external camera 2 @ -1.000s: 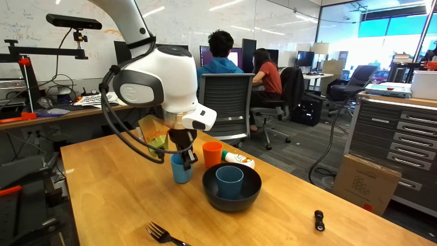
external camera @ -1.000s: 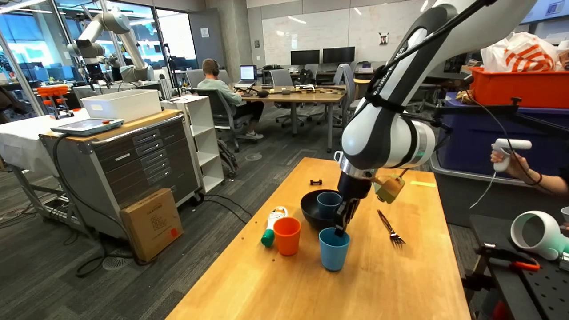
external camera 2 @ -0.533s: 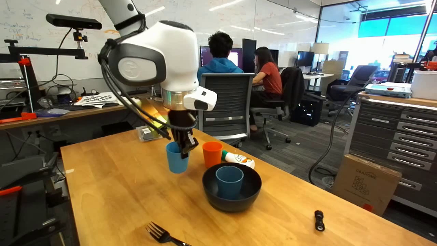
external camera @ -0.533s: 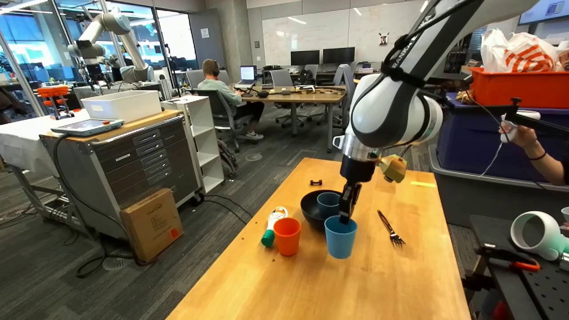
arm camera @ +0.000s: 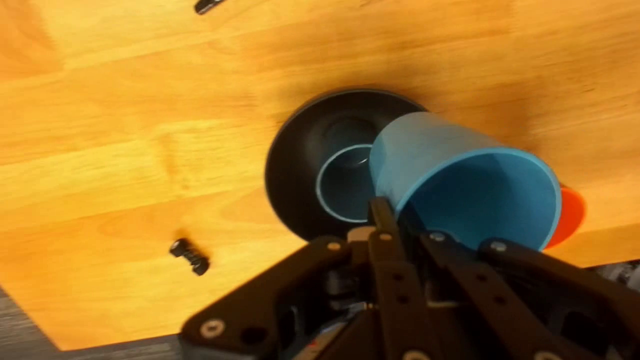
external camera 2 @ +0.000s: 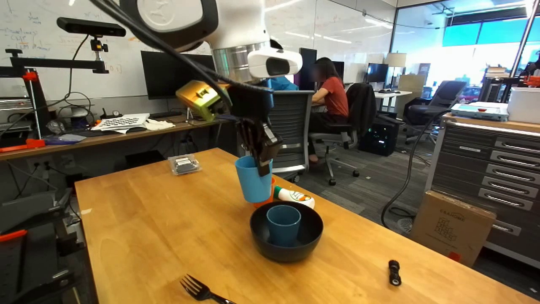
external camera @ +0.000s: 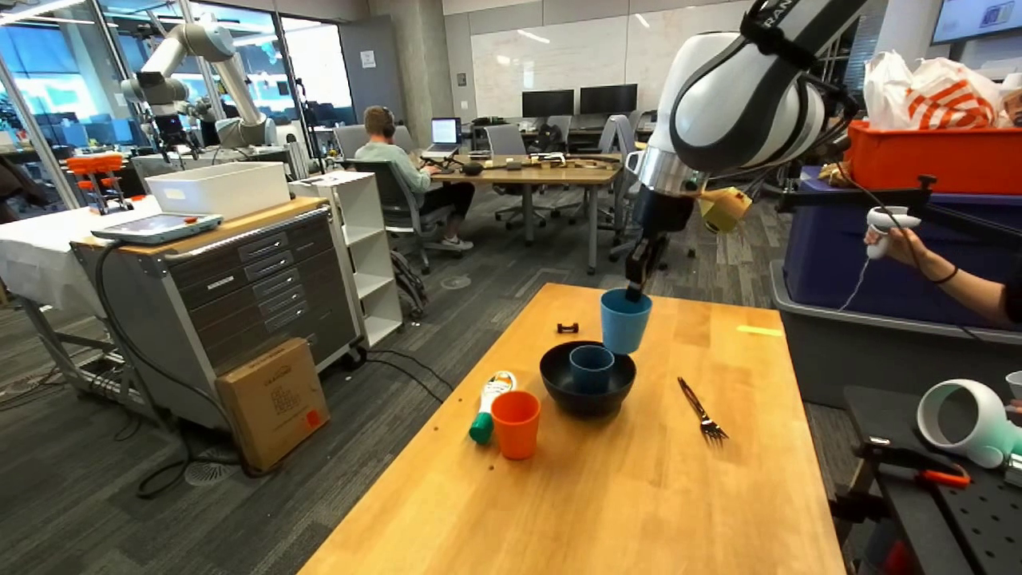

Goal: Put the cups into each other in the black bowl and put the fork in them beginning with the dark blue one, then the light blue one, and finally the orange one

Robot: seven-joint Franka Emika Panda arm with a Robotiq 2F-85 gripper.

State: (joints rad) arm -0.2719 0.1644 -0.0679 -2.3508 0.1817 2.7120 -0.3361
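We have the light blue cup (external camera: 626,326) in the air: the pincer (arm camera: 397,214) is clamped on its rim, with the cup wall between the tips. The cup hangs mouth up above the table (external camera: 679,511), its long axis close to vertical. The receiving part is the dark blue cup (external camera 2: 284,230), which stands upright in the black bowl (external camera: 589,405). In the wrist view, its mouth lies below and to the left of the light blue cup, whose base end covers part of it. We judge that the two axes are not yet aligned: the coming move should shift our cup sideways over that mouth, then lower it straight in.

Change from half a second ago: the light blue cup is higher. In an exterior view, it no longer hides the near side of the black bowl. The orange cup (external camera: 516,425) and the fork (external camera: 703,411) remain in place.
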